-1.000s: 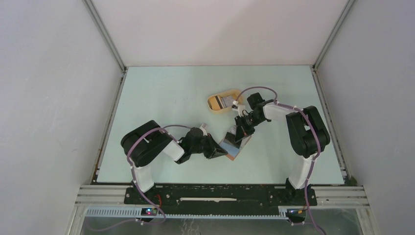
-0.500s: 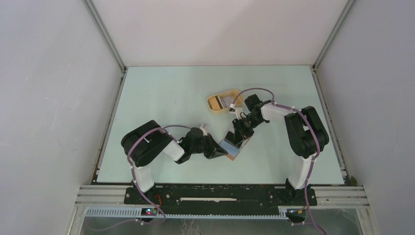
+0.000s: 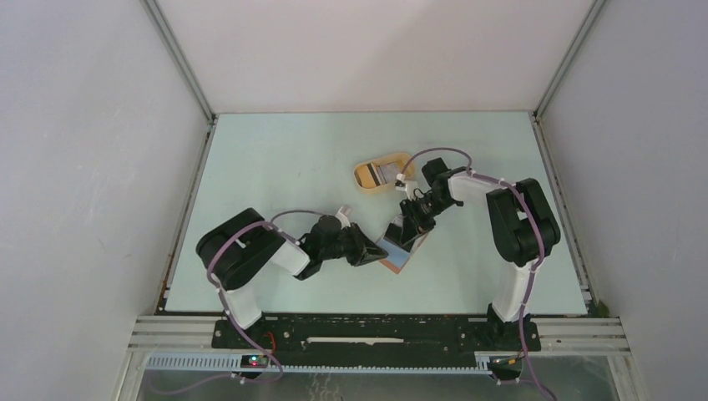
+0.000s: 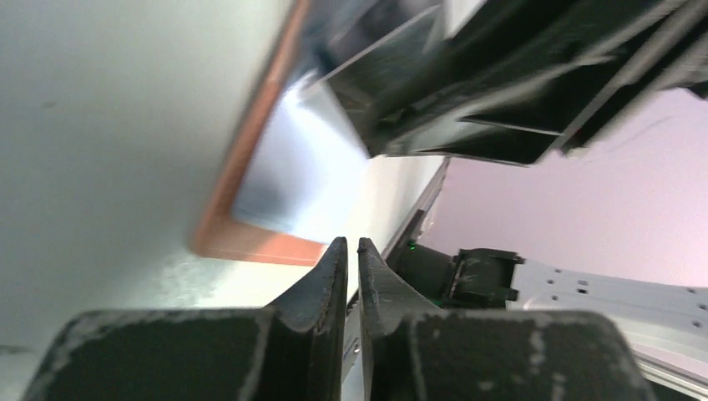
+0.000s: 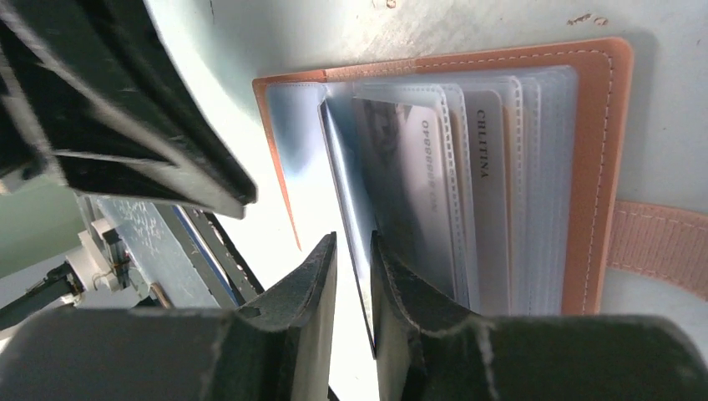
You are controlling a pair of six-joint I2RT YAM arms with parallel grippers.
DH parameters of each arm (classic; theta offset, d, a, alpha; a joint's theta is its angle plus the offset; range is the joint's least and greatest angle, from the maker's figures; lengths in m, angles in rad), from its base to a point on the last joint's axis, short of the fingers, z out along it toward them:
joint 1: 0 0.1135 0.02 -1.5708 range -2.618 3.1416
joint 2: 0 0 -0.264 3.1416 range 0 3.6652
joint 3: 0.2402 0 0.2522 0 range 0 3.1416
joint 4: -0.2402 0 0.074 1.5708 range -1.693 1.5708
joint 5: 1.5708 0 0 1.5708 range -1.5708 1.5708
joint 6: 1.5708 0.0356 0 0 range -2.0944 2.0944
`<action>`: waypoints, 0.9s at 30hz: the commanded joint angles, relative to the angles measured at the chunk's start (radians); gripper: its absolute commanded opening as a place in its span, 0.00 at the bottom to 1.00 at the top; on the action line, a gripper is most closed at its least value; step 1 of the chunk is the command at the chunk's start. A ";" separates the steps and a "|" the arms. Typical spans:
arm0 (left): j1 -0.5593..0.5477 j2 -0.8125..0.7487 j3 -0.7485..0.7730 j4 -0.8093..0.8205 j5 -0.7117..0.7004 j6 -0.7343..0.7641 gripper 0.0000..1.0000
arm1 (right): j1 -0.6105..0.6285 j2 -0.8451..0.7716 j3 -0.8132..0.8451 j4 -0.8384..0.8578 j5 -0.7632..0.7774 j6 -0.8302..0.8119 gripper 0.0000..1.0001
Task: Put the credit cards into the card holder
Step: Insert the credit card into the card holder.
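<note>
The reddish-brown card holder (image 5: 597,167) lies open on the table, its clear pockets fanned out with credit cards (image 5: 409,192) inside them. A dark card edge (image 5: 361,251) stands between the fingers of my right gripper (image 5: 352,238), against the right finger with a gap on the left; that gripper is open. My left gripper (image 4: 352,242) sits just off the holder's orange corner (image 4: 250,242), jaws a narrow slit apart with nothing between them. From above, both grippers (image 3: 373,253) (image 3: 403,234) flank the holder (image 3: 407,257).
A yellow oval tray (image 3: 367,177) with a card (image 3: 386,173) in it stands just behind the right gripper. The holder's snap tab (image 5: 659,242) sticks out on its far side. The right gripper's body (image 4: 467,109) hangs close over the holder.
My right gripper's jaws have parted from the card they pinched. The left arm has risen a little, off the holder's edge, its jaws parted a crack.
</note>
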 commanded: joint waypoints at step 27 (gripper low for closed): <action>0.120 0.023 0.415 -0.341 -0.020 0.201 0.14 | -0.006 0.111 0.070 -0.063 -0.061 -0.028 0.13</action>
